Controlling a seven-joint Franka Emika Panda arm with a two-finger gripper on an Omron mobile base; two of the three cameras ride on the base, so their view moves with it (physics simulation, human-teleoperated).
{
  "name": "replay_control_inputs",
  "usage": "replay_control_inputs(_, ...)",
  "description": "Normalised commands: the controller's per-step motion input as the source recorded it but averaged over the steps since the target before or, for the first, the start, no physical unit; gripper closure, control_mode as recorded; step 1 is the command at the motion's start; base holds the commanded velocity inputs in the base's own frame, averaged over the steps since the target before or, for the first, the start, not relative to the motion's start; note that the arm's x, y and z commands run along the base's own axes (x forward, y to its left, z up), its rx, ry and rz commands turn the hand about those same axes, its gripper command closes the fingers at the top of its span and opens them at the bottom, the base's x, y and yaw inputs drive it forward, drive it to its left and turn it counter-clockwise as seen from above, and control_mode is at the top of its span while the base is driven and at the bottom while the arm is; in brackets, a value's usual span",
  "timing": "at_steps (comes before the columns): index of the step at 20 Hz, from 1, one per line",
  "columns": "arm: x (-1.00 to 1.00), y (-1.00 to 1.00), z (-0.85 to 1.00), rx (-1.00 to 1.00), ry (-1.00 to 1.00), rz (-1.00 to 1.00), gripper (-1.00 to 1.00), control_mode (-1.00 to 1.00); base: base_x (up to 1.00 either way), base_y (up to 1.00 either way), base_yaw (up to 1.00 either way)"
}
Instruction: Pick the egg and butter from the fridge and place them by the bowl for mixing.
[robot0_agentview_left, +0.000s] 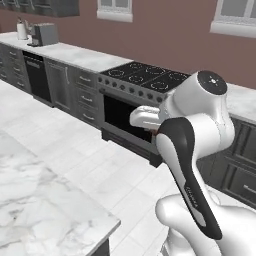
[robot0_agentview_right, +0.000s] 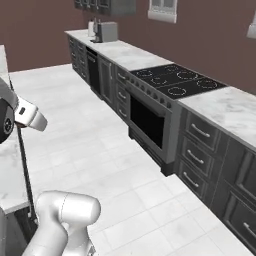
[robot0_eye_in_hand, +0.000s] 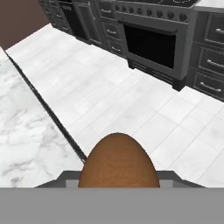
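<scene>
In the left base view the white arm (robot0_agentview_left: 192, 145) is reaching out over the floor, with the marble desk (robot0_agentview_left: 45, 200) beside it. In the right base view the stove (robot0_agentview_right: 172, 82) is standing across the floor. In the hand view the hand is holding the brown egg (robot0_eye_in_hand: 119, 162) above the desk edge (robot0_eye_in_hand: 30, 131), so I think it is carrying the egg and next needs to find the bowl.

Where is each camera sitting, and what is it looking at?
Left base view: on the base, behind the arm's left, facing the stove and the counter; the white arm rises at lower right.
Right base view: behind the arm's right, facing the same stove; the arm's elbow shows at lower left.
Hand view: on the hand, looking over the brown egg held in the tool, toward the oven and floor.
All three share the stove range and white tiled floor.
</scene>
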Motion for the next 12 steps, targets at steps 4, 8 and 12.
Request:
replay_control_inputs(4,0.00,0.00,0.00,0.00,0.00,0.00,1.00,1.00,0.94,-0.09,0.08)
replay_control_inputs(8,0.00,0.00,0.00,0.00,0.00,0.00,1.00,1.00,0.94,-0.16,0.06)
replay_control_inputs(12,0.00,0.00,0.00,0.00,0.00,0.00,1.00,1.00,0.81,-0.24,-0.07)
